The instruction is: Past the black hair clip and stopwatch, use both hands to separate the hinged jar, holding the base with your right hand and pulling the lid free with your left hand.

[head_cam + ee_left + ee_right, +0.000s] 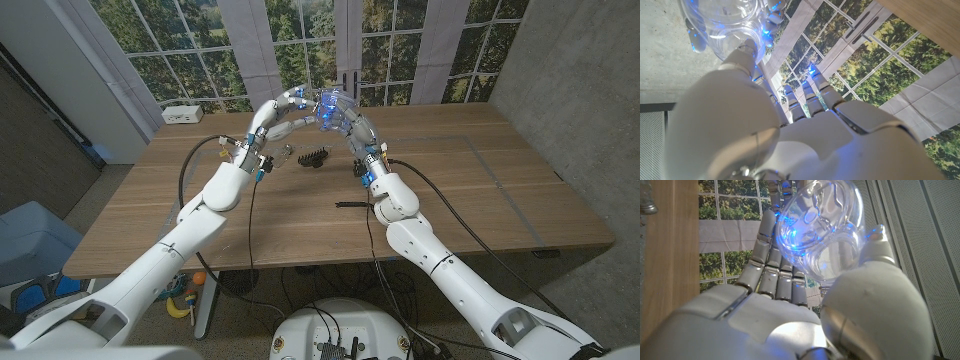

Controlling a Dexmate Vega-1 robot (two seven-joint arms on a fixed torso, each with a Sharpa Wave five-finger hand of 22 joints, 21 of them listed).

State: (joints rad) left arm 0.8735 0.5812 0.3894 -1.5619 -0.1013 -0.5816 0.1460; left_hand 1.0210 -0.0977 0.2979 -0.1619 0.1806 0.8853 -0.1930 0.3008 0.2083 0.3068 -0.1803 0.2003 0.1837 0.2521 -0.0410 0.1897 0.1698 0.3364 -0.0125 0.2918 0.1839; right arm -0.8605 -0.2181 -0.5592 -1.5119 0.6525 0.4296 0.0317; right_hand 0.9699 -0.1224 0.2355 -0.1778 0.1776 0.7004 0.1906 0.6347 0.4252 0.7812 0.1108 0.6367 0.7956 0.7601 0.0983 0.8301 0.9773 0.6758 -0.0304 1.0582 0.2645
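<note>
Both my hands are raised above the far middle of the table and meet at a clear hinged jar. My right hand grips the jar's base between thumb and fingers. The round lid stands tilted off the base, lit blue. My left hand reaches in from the other side and holds its thumb and a finger apart at the jar's edge, while the other fingers stay stretched out. The black hair clip and the small stopwatch lie on the table below the hands.
A thin black item lies on the wooden table near my right forearm. A white power strip sits at the far left corner. Windows run behind the table, with a grey wall to the right.
</note>
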